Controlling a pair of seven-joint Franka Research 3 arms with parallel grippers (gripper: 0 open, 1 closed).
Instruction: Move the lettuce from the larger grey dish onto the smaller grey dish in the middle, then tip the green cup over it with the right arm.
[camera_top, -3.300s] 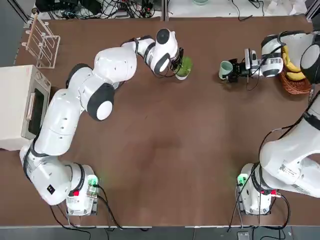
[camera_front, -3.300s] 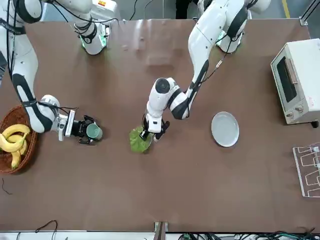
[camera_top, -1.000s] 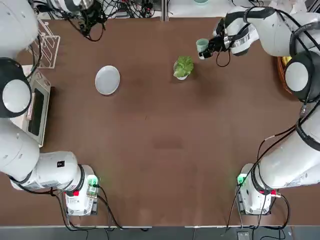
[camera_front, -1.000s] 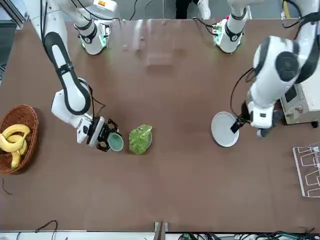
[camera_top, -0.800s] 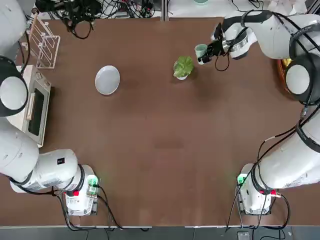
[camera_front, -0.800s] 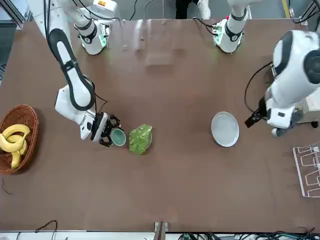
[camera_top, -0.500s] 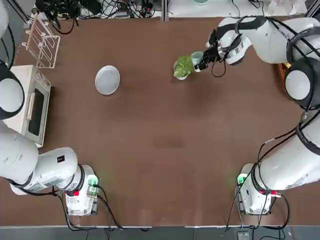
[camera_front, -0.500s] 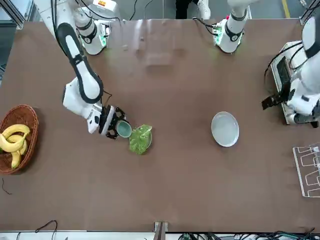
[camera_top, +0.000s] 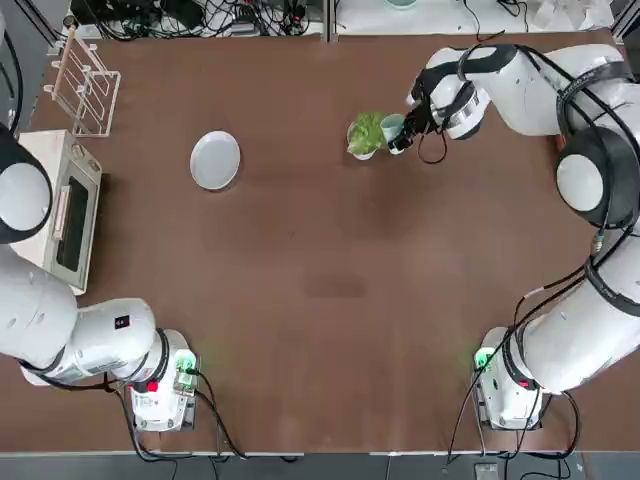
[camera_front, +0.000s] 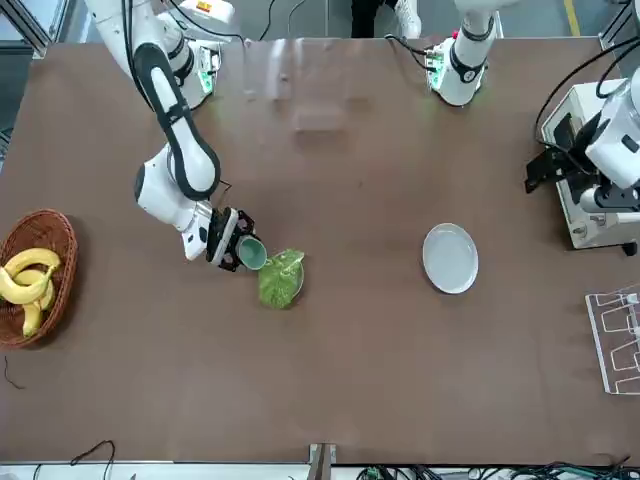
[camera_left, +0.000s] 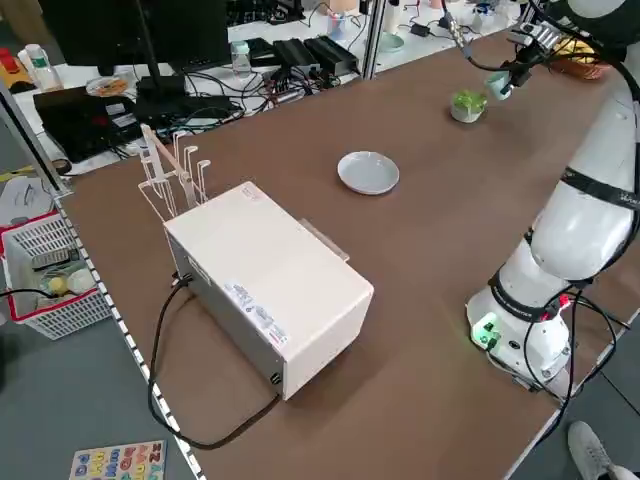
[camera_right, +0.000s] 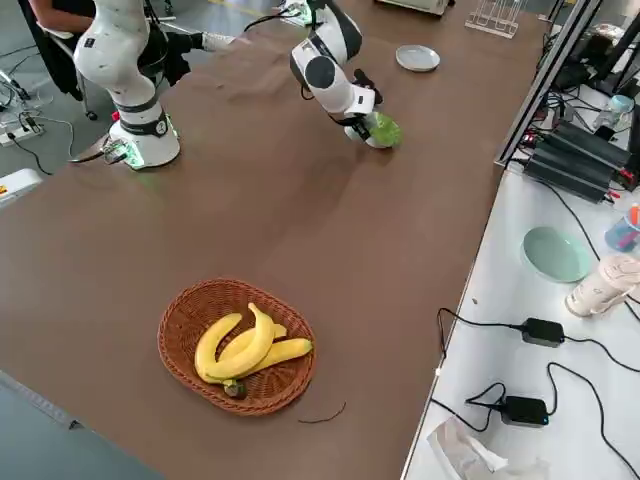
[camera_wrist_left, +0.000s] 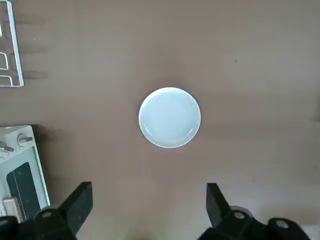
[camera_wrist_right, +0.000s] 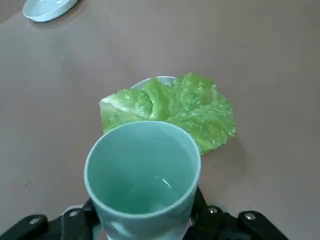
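Brown table (camera_top: 330, 300) carries all items. Larger grey dish (camera_top: 215, 160) sits bare, left of centre. Lettuce (camera_top: 366, 131) lies on the smaller grey dish (camera_wrist_right: 150, 81) mid-table, covering most of it. Right gripper (camera_front: 224, 250), fingers clamped on the green cup (camera_front: 250, 254), holds it tilted, mouth toward the lettuce, just beside it. Left gripper (camera_wrist_left: 149, 207) hovers high over the larger dish, fingers spread wide, holding nothing.

A brown table (camera_top: 330, 300) carries a white oven (camera_left: 265, 285), a white rack (camera_top: 85, 90) and a banana basket (camera_right: 238, 345), with a white cable-strewn bench (camera_right: 530, 340) alongside and grey floor (camera_left: 60, 400).
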